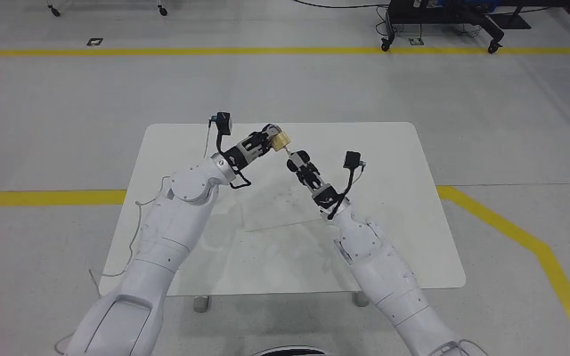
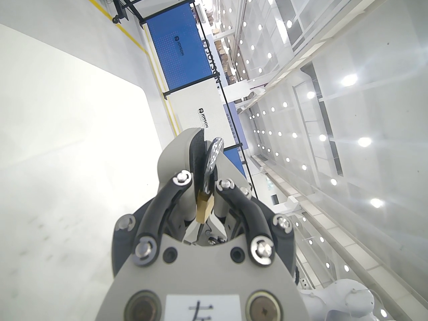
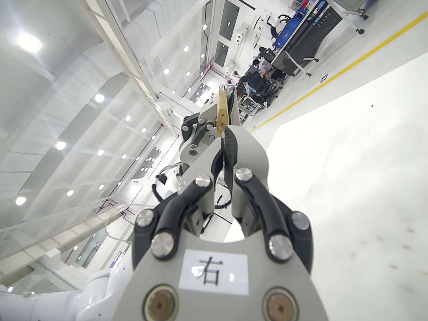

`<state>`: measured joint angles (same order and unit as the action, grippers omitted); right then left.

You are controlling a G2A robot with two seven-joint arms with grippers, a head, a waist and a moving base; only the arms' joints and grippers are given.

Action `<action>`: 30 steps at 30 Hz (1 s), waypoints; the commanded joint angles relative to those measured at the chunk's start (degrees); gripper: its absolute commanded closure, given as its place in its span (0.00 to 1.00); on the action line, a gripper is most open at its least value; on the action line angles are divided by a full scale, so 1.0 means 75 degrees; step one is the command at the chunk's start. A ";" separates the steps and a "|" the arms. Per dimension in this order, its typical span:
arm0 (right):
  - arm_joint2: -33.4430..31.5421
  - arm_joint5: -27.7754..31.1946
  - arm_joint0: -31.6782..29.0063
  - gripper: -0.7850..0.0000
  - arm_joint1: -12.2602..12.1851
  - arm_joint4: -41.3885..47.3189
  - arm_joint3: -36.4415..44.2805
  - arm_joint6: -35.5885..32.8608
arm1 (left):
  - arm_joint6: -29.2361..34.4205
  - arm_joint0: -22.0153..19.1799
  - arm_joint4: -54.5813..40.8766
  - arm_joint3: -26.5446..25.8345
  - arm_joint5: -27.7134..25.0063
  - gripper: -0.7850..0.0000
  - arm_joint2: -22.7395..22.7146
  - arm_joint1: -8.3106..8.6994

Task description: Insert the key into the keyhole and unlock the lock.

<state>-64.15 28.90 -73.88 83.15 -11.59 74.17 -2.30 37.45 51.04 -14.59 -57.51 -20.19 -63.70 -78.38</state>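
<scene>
A pale factory floor with a yellow line [image 1: 267,51] runs behind the white bench [image 1: 401,222], and both arms meet in the air over the bench's far half, about midway between its left and right edges.

The left pincer [image 1: 271,139] is clenched on a small brass padlock [image 1: 281,140]. In the left wrist view the brass body [image 2: 204,207] sits between the two fingers, with a silvery metal piece [image 2: 213,156] rising from it against the black pad [image 2: 197,150].

The right pincer [image 1: 292,158] points up at the padlock from the near right. Its fingers [image 3: 230,145] are pressed together, and the thin key they pinch sticks out past the tips toward the padlock. In the right wrist view the padlock [image 3: 221,111] stands edge-on just past those tips, with the left pincer [image 3: 209,120] gripping its sides. The keyhole [image 3: 221,124] in the padlock's end faces the right pincer's tips, which are a short gap away from that end, with the key spanning it; I cannot tell whether anything has entered it.
</scene>
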 commanded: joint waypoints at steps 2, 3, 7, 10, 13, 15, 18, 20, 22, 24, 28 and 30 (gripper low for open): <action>0.0016 -0.0020 0.0003 1.00 0.0002 -0.0020 0.0023 -0.0032 | 0.0000 0.0027 0.0059 -0.0047 -0.0012 1.00 0.0001 0.0006; 0.0025 -0.0038 0.0010 1.00 0.0004 -0.0027 0.0021 -0.0041 | 0.0010 0.0040 0.0078 -0.0073 -0.0005 1.00 0.0009 0.0006; 0.0072 -0.0054 0.0039 1.00 0.0014 -0.0035 0.0031 -0.0076 | 0.0019 0.0063 0.0105 -0.0122 0.0035 1.00 0.0028 0.0005; 0.0092 -0.0056 0.0070 1.00 0.0022 -0.0027 0.0002 -0.0087 | 0.0022 0.0067 0.0118 -0.0149 0.0047 1.00 0.0029 0.0005; 0.0087 -0.0046 0.0097 1.00 0.0026 -0.0001 -0.0023 -0.0078 | 0.0028 0.0064 0.0154 -0.0171 0.0045 1.00 0.0029 0.0008; 0.0072 -0.0027 0.0111 1.00 0.0029 0.0035 -0.0036 -0.0062 | 0.0033 0.0070 0.0165 -0.0180 0.0028 1.00 0.0024 0.0010; 0.0066 0.0017 0.0120 1.00 0.0037 0.0133 -0.0062 -0.0039 | 0.0056 0.0080 0.0157 -0.0188 -0.0002 1.00 0.0018 0.0012; 0.0059 0.0014 0.0135 1.00 0.0040 0.0165 -0.0090 -0.0030 | 0.0062 0.0085 0.0156 -0.0187 -0.0019 1.00 0.0016 0.0012; 0.0065 0.0021 0.0141 1.00 0.0047 0.0204 -0.0107 -0.0025 | 0.0061 0.0094 0.0138 -0.0192 -0.0033 1.00 0.0011 0.0012; 0.0071 0.0035 0.0148 1.00 0.0050 0.0214 -0.0117 -0.0040 | 0.0071 0.0103 0.0122 -0.0202 -0.0035 1.00 0.0011 0.0011; 0.0076 0.0060 0.0160 1.00 0.0057 0.0251 -0.0127 -0.0042 | 0.0078 0.0105 0.0106 -0.0195 0.0010 1.00 0.0008 0.0011; 0.0074 0.0084 0.0163 0.80 0.0063 0.0296 -0.0125 -0.0016 | 0.0055 0.0103 0.0097 -0.0191 0.0018 1.00 -0.0005 0.0012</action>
<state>-63.58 29.44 -72.67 83.60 -9.53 73.22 -2.54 37.98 51.82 -13.82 -58.97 -20.08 -63.67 -78.30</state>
